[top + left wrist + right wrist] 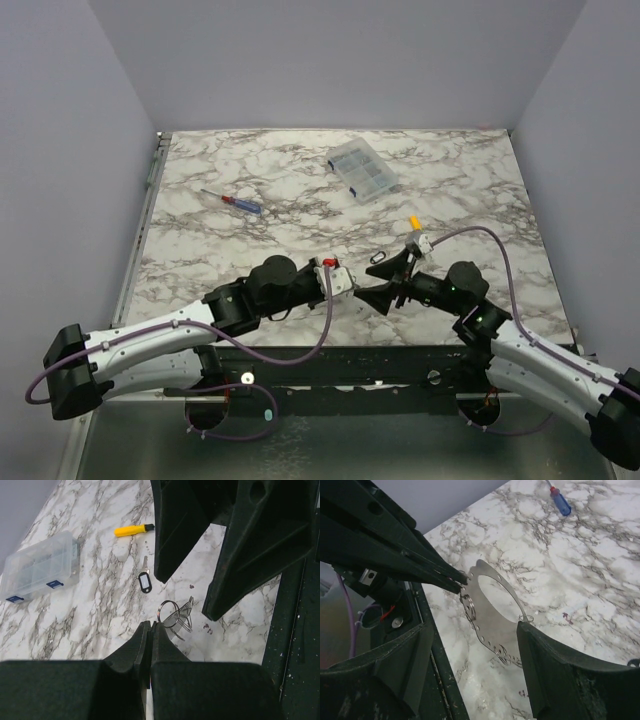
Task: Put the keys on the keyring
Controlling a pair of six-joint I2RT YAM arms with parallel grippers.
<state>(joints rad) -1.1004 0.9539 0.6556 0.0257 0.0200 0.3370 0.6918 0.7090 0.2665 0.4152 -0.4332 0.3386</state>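
The keys (492, 630) are thin silvery metal pieces held well above the marble near the table's front edge. They also show in the left wrist view (186, 614), hanging beside the thin wire keyring (168, 614). My left gripper (150, 625) is shut, its tip pinching the edge of the key cluster; it enters the right wrist view from the upper left (456, 582). My right gripper (475, 629) is open, its fingers (547, 660) on either side of the keys, neither tip touching them yet. In the top view both grippers meet, left (388, 296) and right (400, 270).
A single key with a black tag (144, 582) lies on the marble beyond the grippers. A yellow-handled screwdriver (132, 530) lies further back, a clear plastic compartment box (362, 170) at the back, and a blue-and-red screwdriver (232, 203) at the left. The table's dark front edge (437, 660) is close by.
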